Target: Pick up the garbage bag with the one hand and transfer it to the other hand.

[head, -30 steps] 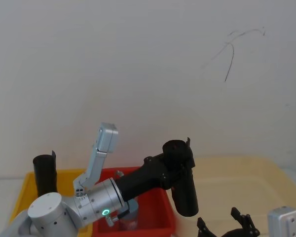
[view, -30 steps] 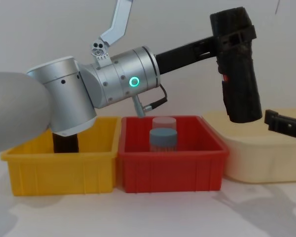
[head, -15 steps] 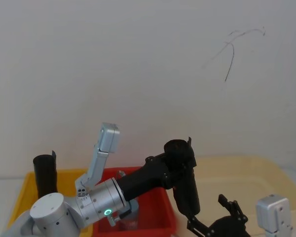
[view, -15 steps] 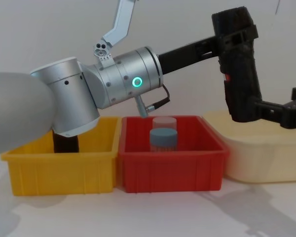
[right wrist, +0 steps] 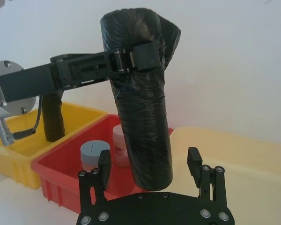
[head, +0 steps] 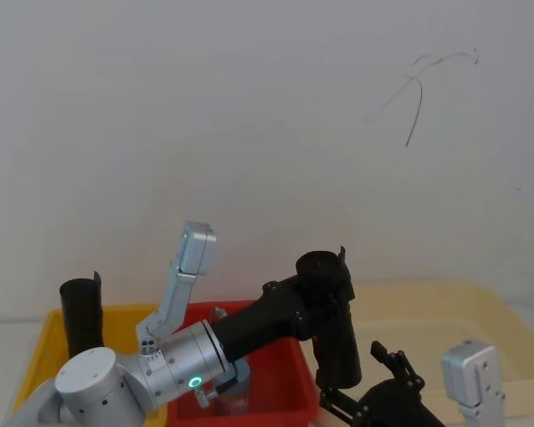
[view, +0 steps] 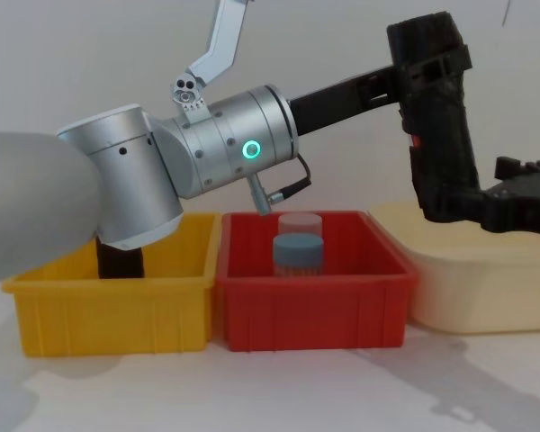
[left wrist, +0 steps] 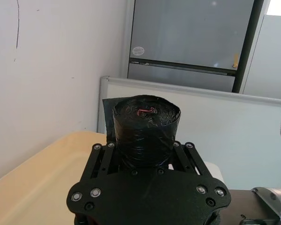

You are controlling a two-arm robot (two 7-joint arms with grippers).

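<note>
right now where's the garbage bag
Chest view, right side: the garbage bag hangs upright in the left gripper above where red bin meets cream tub, lower end between open fingers of the right gripper.

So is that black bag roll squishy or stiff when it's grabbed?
Probably fairly stiff: the garbage bag roll hangs straight from the left end effector, not drooping, its bottom inside the open right end effector. Its wrinkled plastic likely dents slightly and may slip. Round, so it'd probably roll if laid down.

Fat black garbage bag (view: 443,135) hangs near-upright, left gripper (view: 429,70) clamping its top, right gripper (right wrist: 149,163) spread wide around its bottom.
</note>
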